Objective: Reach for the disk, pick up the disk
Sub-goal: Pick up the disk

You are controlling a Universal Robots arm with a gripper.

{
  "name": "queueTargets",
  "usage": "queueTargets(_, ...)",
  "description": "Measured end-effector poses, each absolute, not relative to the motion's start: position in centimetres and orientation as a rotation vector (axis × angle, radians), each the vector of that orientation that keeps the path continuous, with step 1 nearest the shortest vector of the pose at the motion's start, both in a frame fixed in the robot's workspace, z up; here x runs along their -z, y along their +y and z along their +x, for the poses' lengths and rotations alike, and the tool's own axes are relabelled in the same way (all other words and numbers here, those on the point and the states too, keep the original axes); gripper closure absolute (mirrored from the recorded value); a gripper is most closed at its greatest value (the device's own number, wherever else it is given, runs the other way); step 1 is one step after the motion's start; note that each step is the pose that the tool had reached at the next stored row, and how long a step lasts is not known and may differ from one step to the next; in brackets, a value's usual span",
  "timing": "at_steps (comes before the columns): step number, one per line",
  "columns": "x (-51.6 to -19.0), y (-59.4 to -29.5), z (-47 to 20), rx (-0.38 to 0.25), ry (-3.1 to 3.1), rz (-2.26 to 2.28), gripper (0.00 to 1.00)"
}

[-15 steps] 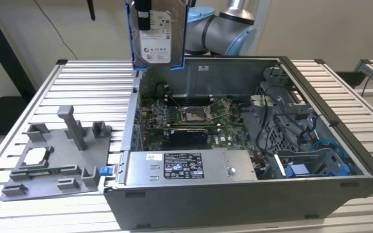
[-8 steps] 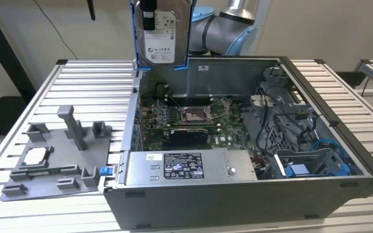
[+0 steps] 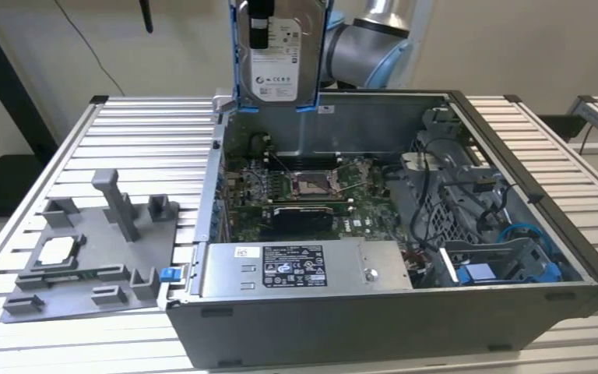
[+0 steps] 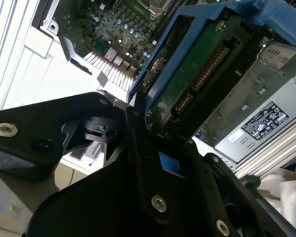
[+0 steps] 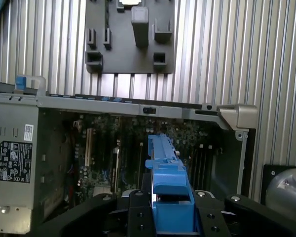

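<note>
The disk (image 3: 278,62) hangs upright above the back wall of the open computer case (image 3: 548,195), its silver face and white label turned to the exterior view, with a blue frame along its edges. In the second wrist view the disk (image 4: 197,74) shows its green circuit-board side inside the blue frame, and my gripper (image 4: 158,143) is shut on its upper end. In the first wrist view the disk (image 5: 165,168) is seen edge-on as a blue frame rising out of my black gripper (image 5: 170,210), high over the motherboard.
The case holds a motherboard (image 3: 310,187), a power supply (image 3: 299,269) at the front and a drive bay with a blue bracket (image 3: 497,269) on the exterior view's right. A grey fixture plate (image 3: 122,257) carrying a small square chip (image 3: 55,251) lies on the slatted table (image 3: 133,132).
</note>
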State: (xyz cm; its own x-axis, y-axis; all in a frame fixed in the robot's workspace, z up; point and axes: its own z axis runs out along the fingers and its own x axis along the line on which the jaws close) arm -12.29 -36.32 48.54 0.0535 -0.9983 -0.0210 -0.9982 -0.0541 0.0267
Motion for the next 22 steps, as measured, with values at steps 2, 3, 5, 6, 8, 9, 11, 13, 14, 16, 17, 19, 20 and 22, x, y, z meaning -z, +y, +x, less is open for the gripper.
queueTargets(2, -48.5, -36.3, -11.7, 0.053, -2.157, 2.277, 1.00)
queueTargets(3, -48.5, -36.3, -11.3, 0.053, -2.157, 2.276, 1.00)
queueTargets(5, -48.5, -36.3, -10.7, 0.053, -2.157, 2.277, 1.00)
queueTargets(6, -48.5, -36.3, -10.5, 0.053, -2.157, 2.277, 1.00)
queueTargets(8, -48.5, -36.4, -9.9, 0.053, -2.157, 2.277, 1.00)
queueTargets(9, -48.5, -36.4, -9.6, 0.053, -2.157, 2.277, 1.00)
queueTargets(11, -48.5, -36.4, -9.1, 0.053, -2.157, 2.276, 1.00)
queueTargets(13, -48.5, -36.4, -8.7, 0.053, -2.157, 2.277, 1.00)
queueTargets(14, -48.5, -36.4, -8.4, 0.053, -2.157, 2.277, 1.00)
queueTargets(16, -48.5, -36.4, -7.9, 0.053, -2.157, 2.276, 1.00)
queueTargets(17, -48.5, -36.4, -7.7, 0.053, -2.157, 2.276, 1.00)
queueTargets(19, -48.5, -36.4, -7.2, 0.053, -2.157, 2.276, 1.00)
queueTargets(20, -48.5, -36.4, -7.0, 0.053, -2.157, 2.277, 1.00)
queueTargets(22, -48.5, -36.4, -6.6, 0.053, -2.157, 2.276, 1.00)
